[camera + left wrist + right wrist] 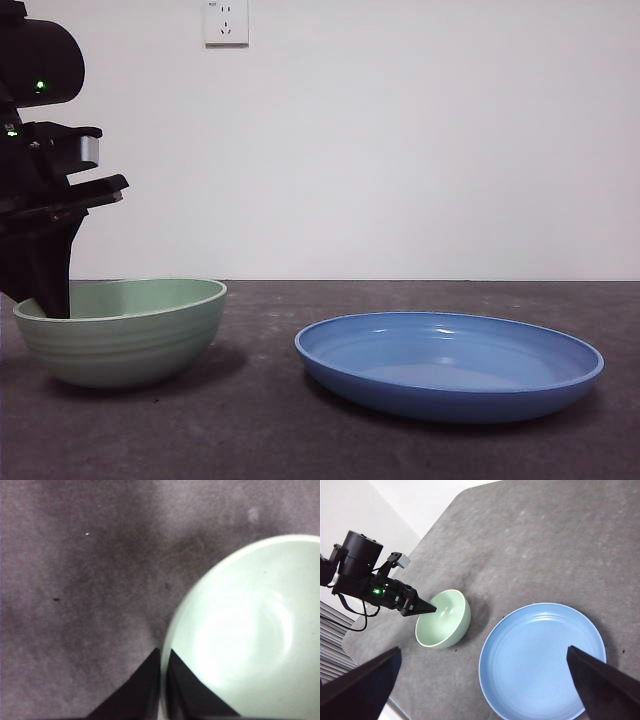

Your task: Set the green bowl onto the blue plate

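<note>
The green bowl [125, 330] stood upright, mouth up, its rim pinched between the left gripper's [162, 655] jaws. The blue plate [450, 365] lay flat nearby. The right gripper [485, 690] was held spread above.

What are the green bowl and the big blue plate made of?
The pale mint-green ridged round bowl looks like glazed ceramic or hard plastic: a smooth wall with a soft white glare inside.

The wide, shallow, glossy blue round plate looks the same sort, with bright highlights along its rim.

Neither material can be told for certain.
</note>
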Available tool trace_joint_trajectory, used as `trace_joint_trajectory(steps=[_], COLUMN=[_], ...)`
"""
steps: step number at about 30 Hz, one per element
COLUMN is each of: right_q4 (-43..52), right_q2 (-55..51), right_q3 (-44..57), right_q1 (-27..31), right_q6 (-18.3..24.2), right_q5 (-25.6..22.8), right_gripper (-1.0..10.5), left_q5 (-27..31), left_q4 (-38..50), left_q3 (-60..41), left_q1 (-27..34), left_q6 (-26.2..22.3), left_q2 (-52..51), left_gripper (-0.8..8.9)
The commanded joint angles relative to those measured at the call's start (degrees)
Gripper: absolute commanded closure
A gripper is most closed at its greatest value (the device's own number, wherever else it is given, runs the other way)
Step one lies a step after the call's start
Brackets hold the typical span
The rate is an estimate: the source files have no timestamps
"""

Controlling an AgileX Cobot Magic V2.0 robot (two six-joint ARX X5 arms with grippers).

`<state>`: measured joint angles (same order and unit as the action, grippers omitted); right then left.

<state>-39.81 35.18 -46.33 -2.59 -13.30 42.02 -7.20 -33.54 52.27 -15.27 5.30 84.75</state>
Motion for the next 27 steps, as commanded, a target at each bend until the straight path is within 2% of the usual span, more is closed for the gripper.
trace_joint_trajectory(steps=[1, 4, 8, 15, 21, 27], right_q4=[0.57, 0.57, 0.57, 0.57, 0.57, 0.59], right_q2=[0.28, 0.28, 0.28, 0.28, 0.28, 0.28], right_q3=[-0.94, -0.94, -0.94, -0.94, -0.94, -0.94], right_q1=[-0.13, -0.13, -0.13, -0.13, -0.13, -0.13], right_q6=[0.22, 0.22, 0.22, 0.22, 0.22, 0.24], right_q5=[0.15, 0.15, 0.15, 0.15, 0.15, -0.02], right_gripper=[3.2, 3.2, 3.2, 3.2, 3.2, 3.2], left_q5=[0.17, 0.17, 0.15, 0.13, 0.11, 0.11], left_q4=[-1.79, -5.44, -10.95, -21.42, -23.15, -21.68], left_q3=[2.82, 5.44, 10.45, 25.22, 35.67, 41.27], left_q1=[-0.15, -0.35, -1.68, -7.13, -13.79, -19.87], left_q6=[1.53, 3.32, 3.41, 3.37, 3.39, 3.45], left_q2=[1.01, 1.01, 1.42, 8.28, 16.37, 22.93], left_gripper=[8.05, 8.04, 8.04, 8.04, 8.04, 8.04])
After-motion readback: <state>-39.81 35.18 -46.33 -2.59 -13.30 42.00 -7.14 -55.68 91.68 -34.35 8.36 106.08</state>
